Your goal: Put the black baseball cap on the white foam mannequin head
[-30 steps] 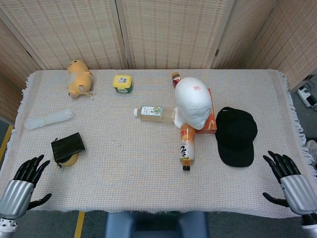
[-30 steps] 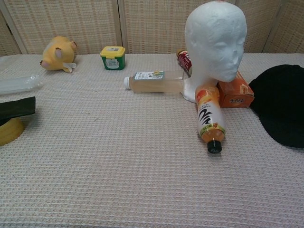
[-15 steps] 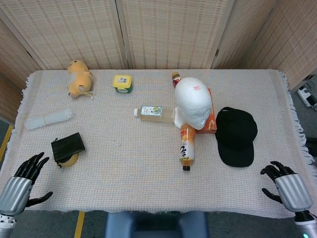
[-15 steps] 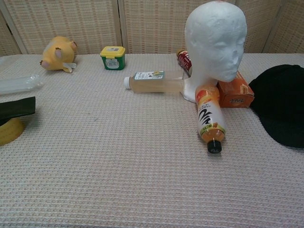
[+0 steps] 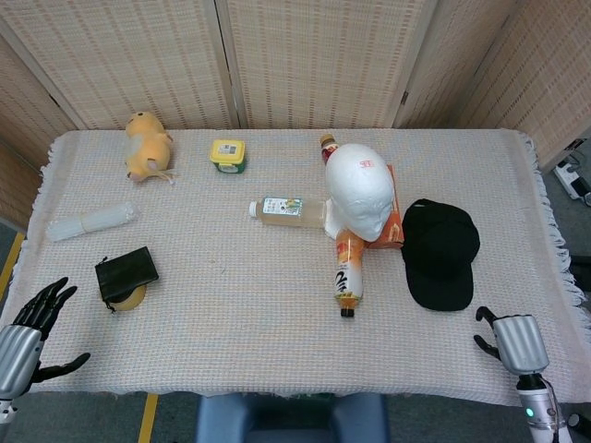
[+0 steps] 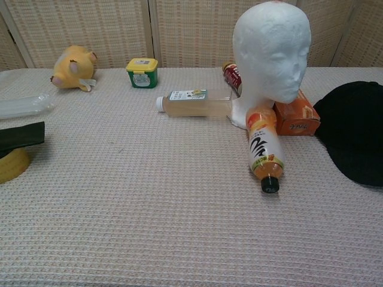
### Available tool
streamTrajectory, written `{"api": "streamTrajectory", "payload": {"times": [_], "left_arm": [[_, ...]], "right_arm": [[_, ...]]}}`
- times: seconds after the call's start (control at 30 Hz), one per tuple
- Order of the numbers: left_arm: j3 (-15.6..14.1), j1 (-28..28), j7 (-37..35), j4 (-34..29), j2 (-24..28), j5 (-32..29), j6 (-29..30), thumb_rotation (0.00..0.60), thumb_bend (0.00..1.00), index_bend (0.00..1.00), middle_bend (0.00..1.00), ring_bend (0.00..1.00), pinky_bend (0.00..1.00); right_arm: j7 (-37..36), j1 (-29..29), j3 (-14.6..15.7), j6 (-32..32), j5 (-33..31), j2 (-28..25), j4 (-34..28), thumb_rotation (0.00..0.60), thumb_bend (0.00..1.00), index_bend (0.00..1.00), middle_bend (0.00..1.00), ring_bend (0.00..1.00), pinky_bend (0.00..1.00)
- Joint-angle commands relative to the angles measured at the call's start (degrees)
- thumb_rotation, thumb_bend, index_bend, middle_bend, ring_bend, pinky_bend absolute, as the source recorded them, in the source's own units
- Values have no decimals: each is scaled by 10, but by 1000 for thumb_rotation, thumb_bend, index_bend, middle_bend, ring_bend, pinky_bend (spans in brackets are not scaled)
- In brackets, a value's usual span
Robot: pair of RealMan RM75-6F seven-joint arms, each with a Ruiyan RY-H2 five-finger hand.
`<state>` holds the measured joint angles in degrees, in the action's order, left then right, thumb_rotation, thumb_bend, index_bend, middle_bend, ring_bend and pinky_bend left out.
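Note:
The black baseball cap (image 5: pixel 440 254) lies flat on the table, just right of the white foam mannequin head (image 5: pixel 360 185), which stands upright near the middle. In the chest view the cap (image 6: pixel 356 134) is cut off by the right edge and the mannequin head (image 6: pixel 272 54) faces right. My left hand (image 5: pixel 28 337) hangs off the table's front left corner with its fingers spread and nothing in it. My right hand (image 5: pixel 512 341) is at the front right edge, below the cap and apart from it. It holds nothing, and only its silver back and two dark fingertips show. Neither hand shows in the chest view.
An orange drink bottle (image 5: pixel 348 272) lies in front of the head, with a clear bottle (image 5: pixel 286 209) to its left and an orange box (image 5: pixel 395 226) between head and cap. A yellow plush (image 5: pixel 148 146), a green jar (image 5: pixel 228 154), a plastic bag (image 5: pixel 92 221) and a black wallet (image 5: pixel 126 274) are on the left.
The right hand has come down closer to the table; the left hand has barely moved. The right hand's fingers, spread before, are now mostly out of sight. Objects on the table have not moved.

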<state>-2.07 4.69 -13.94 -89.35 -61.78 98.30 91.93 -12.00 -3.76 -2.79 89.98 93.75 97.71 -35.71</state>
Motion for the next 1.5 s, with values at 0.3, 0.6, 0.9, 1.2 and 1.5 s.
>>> {"api": "streamTrajectory", "payload": {"times": [0.3, 0.6, 0.9, 1.2, 1.5], "left_arm": [[3, 1, -8, 2, -1, -8, 0, 600, 121, 20, 0, 0, 194], [7, 3, -12, 6, -4, -14, -1, 600, 122, 20, 0, 0, 194], [7, 5, -19, 6, -1, -17, -4, 600, 122, 20, 0, 0, 194], [12, 8, -55, 12, -2, -23, -1, 600, 122, 19, 0, 0, 197], [16, 8, -79, 13, 3, -31, -2, 600, 122, 20, 0, 0, 198]], "right_arm": [[-63, -26, -26, -26, -45, 69, 77, 600, 85, 356, 1000, 1000, 1000], [-86, -45, -17, -31, -43, 116, 144, 600, 171, 406, 1000, 1000, 1000], [-83, -55, -15, -35, -47, 140, 169, 600, 175, 416, 1000, 1000, 1000], [-75, -65, -24, -58, -66, 176, 202, 600, 187, 420, 1000, 1000, 1000], [-68, -78, -27, -52, -72, 200, 224, 600, 209, 420, 1000, 1000, 1000]]}}
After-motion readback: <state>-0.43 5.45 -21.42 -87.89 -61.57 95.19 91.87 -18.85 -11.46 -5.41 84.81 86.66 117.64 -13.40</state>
